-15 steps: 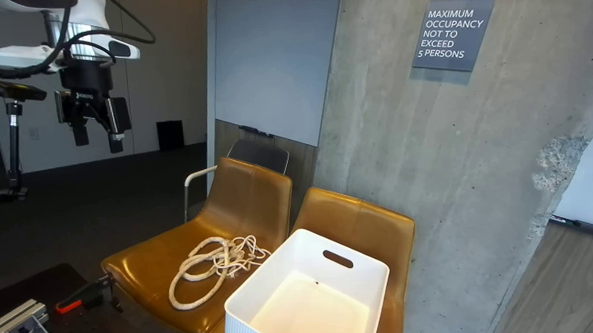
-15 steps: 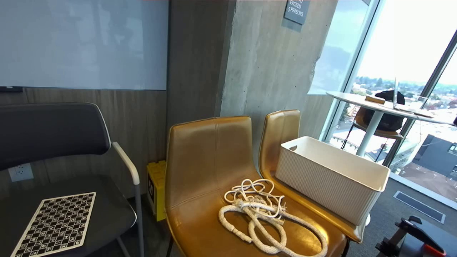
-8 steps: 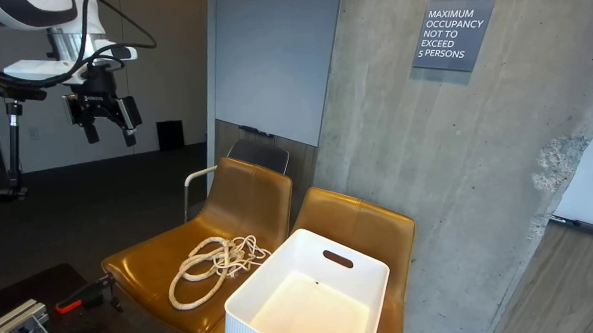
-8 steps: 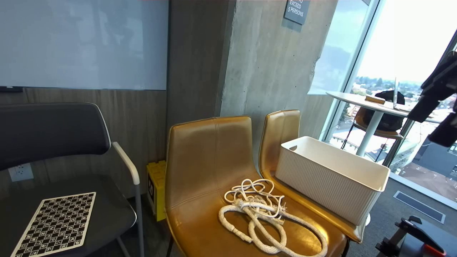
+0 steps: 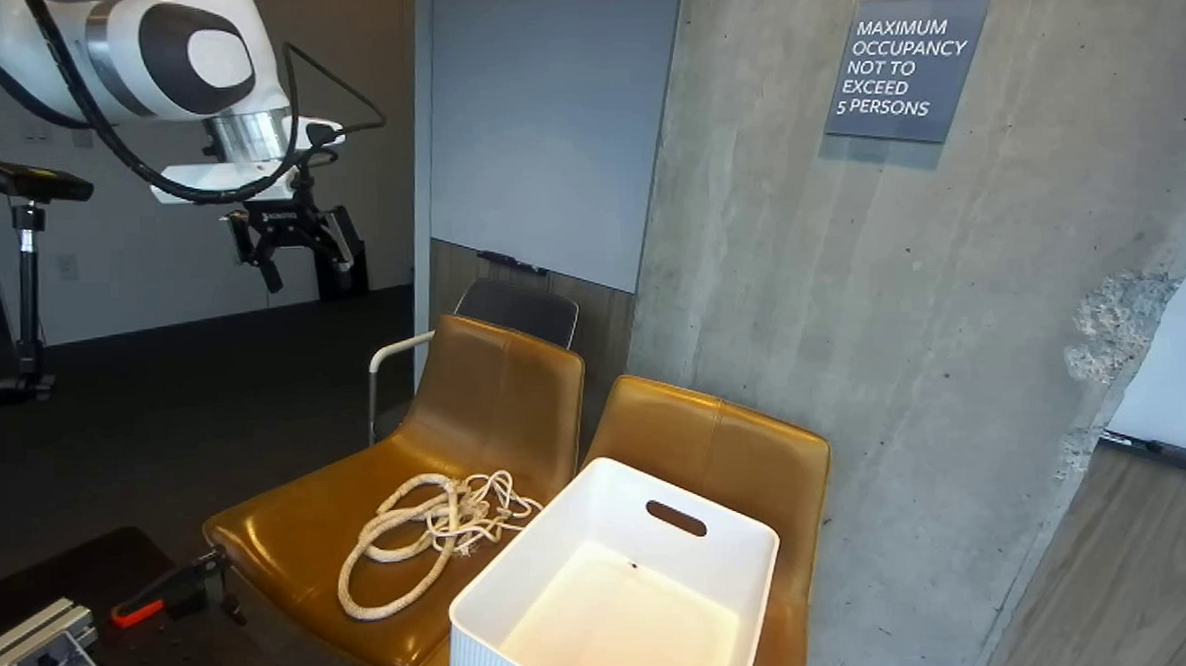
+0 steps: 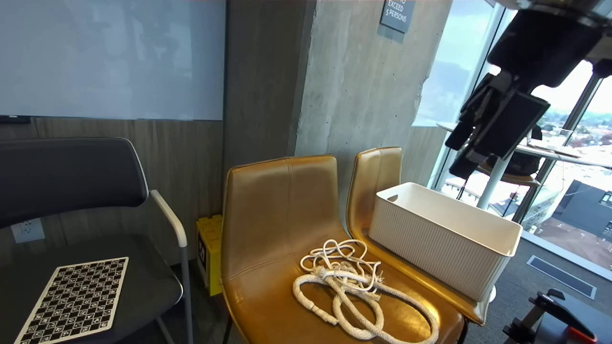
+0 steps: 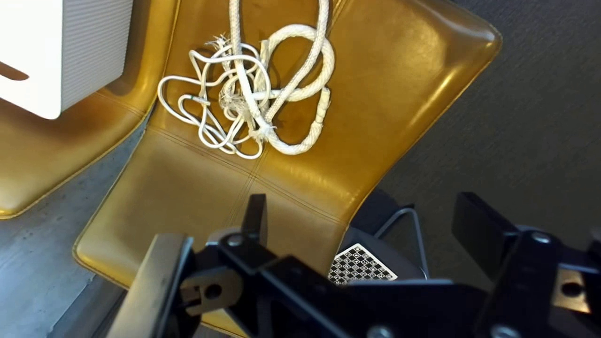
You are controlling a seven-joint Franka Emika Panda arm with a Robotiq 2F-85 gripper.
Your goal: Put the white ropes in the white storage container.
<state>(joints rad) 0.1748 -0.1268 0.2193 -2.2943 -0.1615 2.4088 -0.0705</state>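
Hand (image 7: 362,211), spread wide, holding nothing. White ropes (image 7: 250,96), tangled on chair (image 7: 371,103): probably light, soft, limp; best pinched where they bunch.

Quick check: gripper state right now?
Gripper: open, holding nothing; the white ropes lie on a chair.

Cream-white looped ropes (image 7: 246,89); white, ribbed, rectangular container (image 6: 430,248); glossy caramel-brown, leather-look chairs (image 6: 287,205).
Mostly black robot gripper (image 7: 364,216); flat rectangular board (image 6: 74,298) checkered black and white.
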